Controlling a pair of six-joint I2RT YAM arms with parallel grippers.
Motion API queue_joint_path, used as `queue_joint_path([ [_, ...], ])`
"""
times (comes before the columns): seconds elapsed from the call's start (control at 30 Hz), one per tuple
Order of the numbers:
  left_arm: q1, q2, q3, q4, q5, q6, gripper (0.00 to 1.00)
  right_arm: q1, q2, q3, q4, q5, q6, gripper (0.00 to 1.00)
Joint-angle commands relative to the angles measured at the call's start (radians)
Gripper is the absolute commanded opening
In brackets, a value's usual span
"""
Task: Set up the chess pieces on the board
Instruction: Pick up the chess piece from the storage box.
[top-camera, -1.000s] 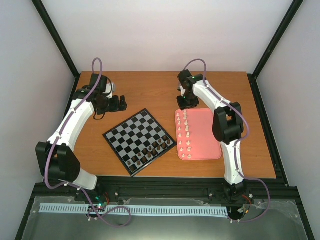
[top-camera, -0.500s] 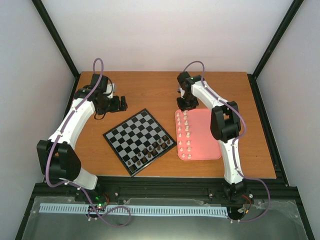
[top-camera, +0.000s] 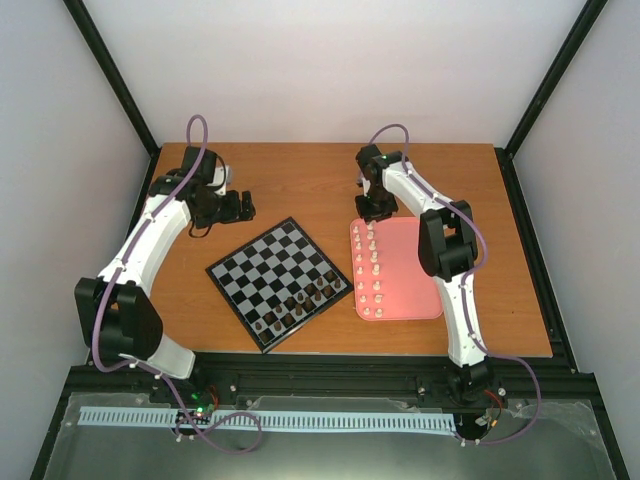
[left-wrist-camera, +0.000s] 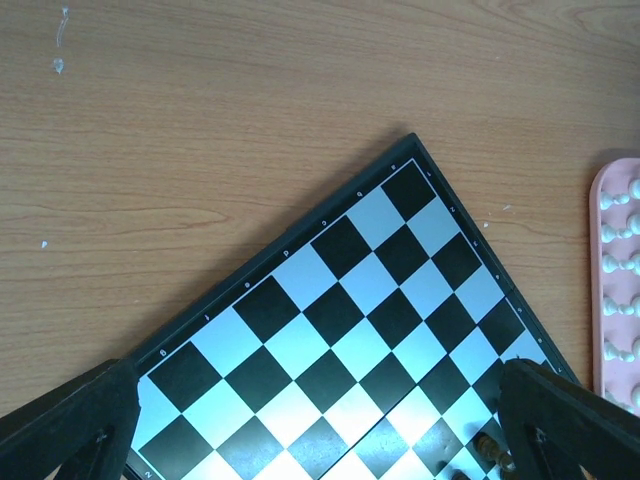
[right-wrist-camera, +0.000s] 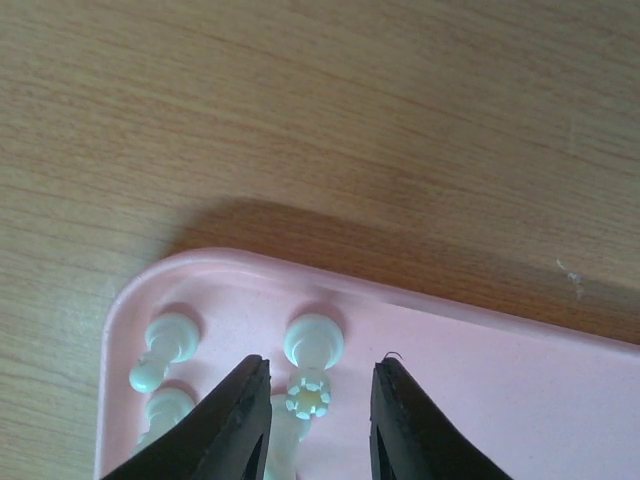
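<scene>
The board (top-camera: 268, 281) lies at the table's middle, turned diagonally, with several dark brown pieces (top-camera: 299, 299) on its near right rows. The cream-white chess pieces (top-camera: 371, 267) stand in two columns along the left side of the pink tray (top-camera: 410, 272). My right gripper (top-camera: 376, 211) hovers over the tray's far left corner. In the right wrist view it (right-wrist-camera: 322, 367) is open, its fingers (right-wrist-camera: 238, 425) on either side of a crowned cream piece (right-wrist-camera: 308, 392) without touching it. My left gripper (top-camera: 241, 207) is open and empty beyond the board's far left edge. The left wrist view shows the board (left-wrist-camera: 340, 330) below it.
The pink tray's edge (left-wrist-camera: 612, 290) shows at the right of the left wrist view. Dark pieces (left-wrist-camera: 490, 452) stand near that gripper's right finger (left-wrist-camera: 570, 425). Bare wooden table (top-camera: 300, 180) lies behind the board and tray. Black frame posts bound the table's sides.
My right arm's elbow has swung a little left and its gripper has shifted slightly over the tray's far corner. The left arm has not moved.
</scene>
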Motion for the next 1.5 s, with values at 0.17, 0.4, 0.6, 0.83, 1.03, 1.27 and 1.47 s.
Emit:
queue_joint_path([
  [0.17, 0.006, 0.019, 0.050, -0.001, 0.003, 0.011, 1.00, -0.007, 0.044, 0.061, -0.014, -0.006, -0.002, 0.25],
  [0.4, 0.006, 0.022, 0.048, -0.002, 0.003, 0.014, 1.00, -0.007, 0.046, 0.062, -0.025, -0.010, -0.002, 0.24],
  [0.6, 0.006, 0.022, 0.042, -0.001, 0.004, 0.013, 1.00, -0.008, 0.044, 0.061, -0.025, -0.005, 0.000, 0.14],
  [0.83, 0.006, 0.023, 0.044, -0.004, 0.008, 0.010, 1.00, -0.007, 0.040, 0.061, -0.039, -0.007, 0.000, 0.03],
  [1.03, 0.006, 0.019, 0.045, -0.006, 0.024, 0.007, 1.00, -0.006, -0.018, 0.084, -0.039, -0.015, 0.006, 0.03],
  [1.27, 0.006, 0.026, 0.036, -0.004, 0.010, -0.013, 1.00, 0.027, -0.049, 0.225, -0.072, -0.051, 0.024, 0.03],
  [1.47, 0.007, 0.039, 0.041, -0.012, -0.028, -0.065, 1.00, 0.140, 0.076, 0.438, -0.138, -0.045, 0.025, 0.03],
])
